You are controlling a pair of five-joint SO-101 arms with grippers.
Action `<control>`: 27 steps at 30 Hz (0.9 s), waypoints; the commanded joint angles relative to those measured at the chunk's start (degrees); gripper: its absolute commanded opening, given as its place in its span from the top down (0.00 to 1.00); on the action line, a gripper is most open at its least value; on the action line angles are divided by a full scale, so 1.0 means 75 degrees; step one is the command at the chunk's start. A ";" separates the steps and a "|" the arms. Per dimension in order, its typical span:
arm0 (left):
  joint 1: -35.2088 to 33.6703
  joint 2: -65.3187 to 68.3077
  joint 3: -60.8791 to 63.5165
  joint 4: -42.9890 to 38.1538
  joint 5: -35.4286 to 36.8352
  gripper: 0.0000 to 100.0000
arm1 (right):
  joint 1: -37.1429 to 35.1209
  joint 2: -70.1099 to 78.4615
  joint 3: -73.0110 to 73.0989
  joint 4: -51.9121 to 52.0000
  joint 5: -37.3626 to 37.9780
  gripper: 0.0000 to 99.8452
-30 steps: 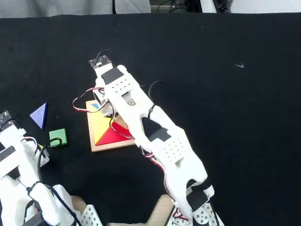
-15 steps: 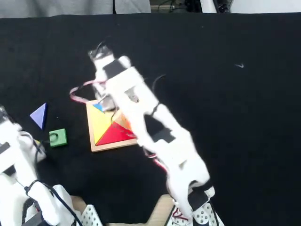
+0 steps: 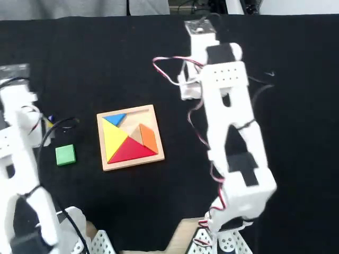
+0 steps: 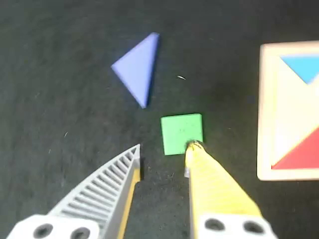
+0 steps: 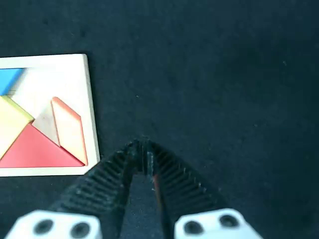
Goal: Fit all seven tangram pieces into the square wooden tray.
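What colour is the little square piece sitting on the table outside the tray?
Green; the square piece shows best in the left wrist view.

You have a black tabletop (image 3: 296,132) stretching across nearly the whole high view. Beyond its far edge you can see a strip of grey cloth (image 3: 79,7), some dark cables (image 3: 193,6) and a white surface (image 3: 302,6). A pale wooden board (image 3: 179,237) sits at the near edge.

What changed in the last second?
Right tool swung off the tray, away and rightward; it is shut and empty. Left tool advanced and now hangs open at the green square. Tray, square and purple triangle stayed put.
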 commanded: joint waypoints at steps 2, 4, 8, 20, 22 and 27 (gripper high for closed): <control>0.0299 0.0563 -0.0826 0.0117 -0.0176 0.84 | 0.0293 -0.2397 0.1577 -0.0727 0.0363 0.99; 0.0475 0.0551 -0.0557 0.0035 -0.0481 0.79 | 0.0270 -0.3300 0.2432 -0.1078 0.0598 0.99; 0.0463 0.0586 0.0322 -0.1348 -0.1266 0.71 | 0.0258 -0.4601 0.4437 -0.2098 0.0668 0.99; 0.0311 0.1512 0.1834 -0.3376 -0.4419 0.71 | 0.0281 -0.3991 0.7965 -0.5228 0.0598 0.99; 0.0311 0.1747 0.1788 -0.3376 -0.5368 0.71 | 0.0281 -0.3780 0.8035 -0.5357 0.0598 0.99; 0.0404 0.2438 0.1764 -0.3376 -0.7713 0.71 | 0.0305 -0.3206 0.8211 -0.5919 0.0598 0.99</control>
